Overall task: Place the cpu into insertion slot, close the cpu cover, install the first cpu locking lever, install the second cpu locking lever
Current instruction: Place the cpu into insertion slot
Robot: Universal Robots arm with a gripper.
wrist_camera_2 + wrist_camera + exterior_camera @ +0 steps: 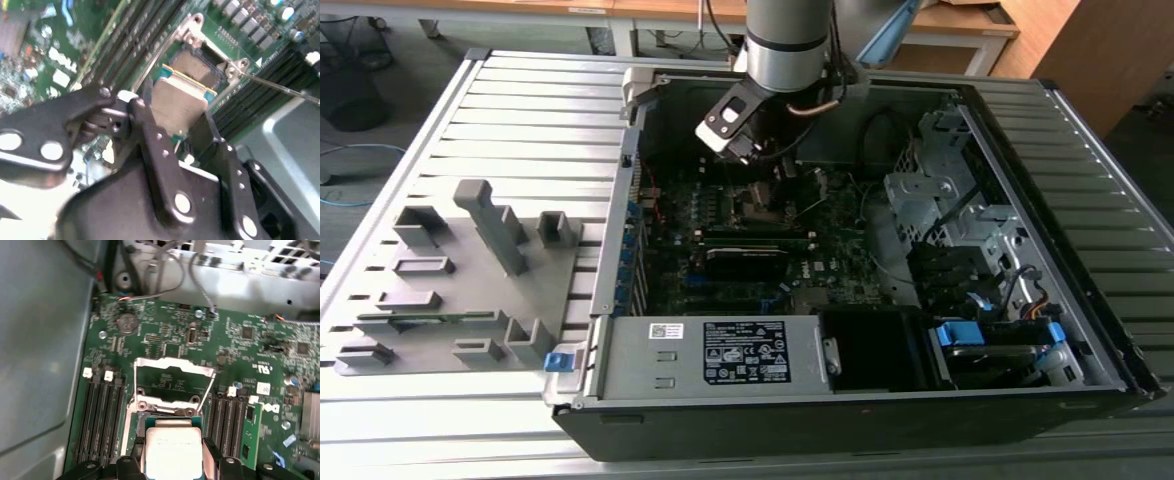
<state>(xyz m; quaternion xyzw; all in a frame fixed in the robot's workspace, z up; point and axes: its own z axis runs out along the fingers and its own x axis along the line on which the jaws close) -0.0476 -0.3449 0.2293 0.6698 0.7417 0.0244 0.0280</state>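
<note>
My gripper (179, 109) is shut on the cpu (181, 97), a flat silver-tan chip pinched by its edges between the two black fingers (148, 112). In the first wrist view the cpu (172, 452) hangs just over the near side of the socket area, with the cpu cover (170, 363) flipped up and open beyond it. The dark square insertion slot (199, 62) lies uncovered right past the chip's edge. In the exterior view the gripper (767, 178) reaches down into the computer case above the insertion slot (757, 203).
Long black memory slots (100, 415) flank the socket on both sides. A thin metal lever rod (280, 87) sticks out beside the socket. The case wall (45, 365) stands close by. A grey parts fixture (454, 290) lies at the exterior view's left.
</note>
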